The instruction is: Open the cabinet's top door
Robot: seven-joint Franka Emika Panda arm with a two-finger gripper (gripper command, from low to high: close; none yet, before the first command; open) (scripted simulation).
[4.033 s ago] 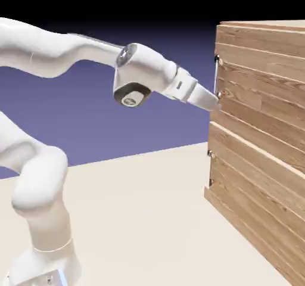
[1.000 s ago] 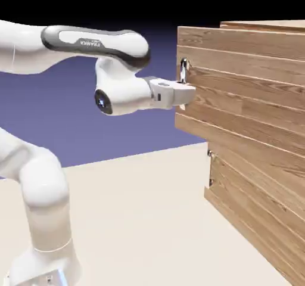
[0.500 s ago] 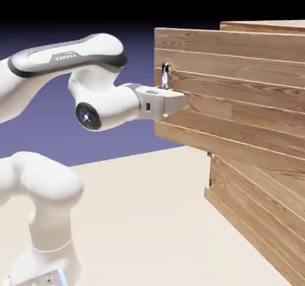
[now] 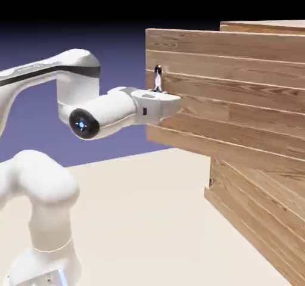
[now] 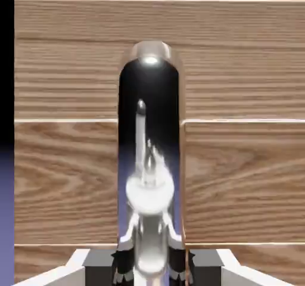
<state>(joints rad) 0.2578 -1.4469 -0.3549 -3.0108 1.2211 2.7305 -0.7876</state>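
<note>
You are looking at the gripper (image 4: 174, 103) clamped on the silver bar handle (image 4: 158, 78) of the top door (image 4: 238, 109); the fingers (image 5: 122, 266) are pressing closed against the bar from both sides. In the hand view the handle (image 5: 149, 159) is filling the middle of the picture, running upright between the two finger tips at the bottom edge, with its polished face reflecting the gripper. Behind it you are seeing the door's horizontal planks (image 5: 238, 177), close and square to the camera.

In the exterior view the top door is standing swung out from the cabinet (image 4: 262, 219), its handle edge pointing toward the picture's left and well clear of the cabinet body. The handle is sitting near that free edge, its upper end showing just above the hand. The lower wood panel (image 4: 250, 213) is lying flush with the cabinet front. The white arm (image 4: 95, 115) is reaching level from the left, with the hand pressed against the door face. The cabinet is standing on the pale surface (image 4: 143, 219) at the picture's right.
</note>
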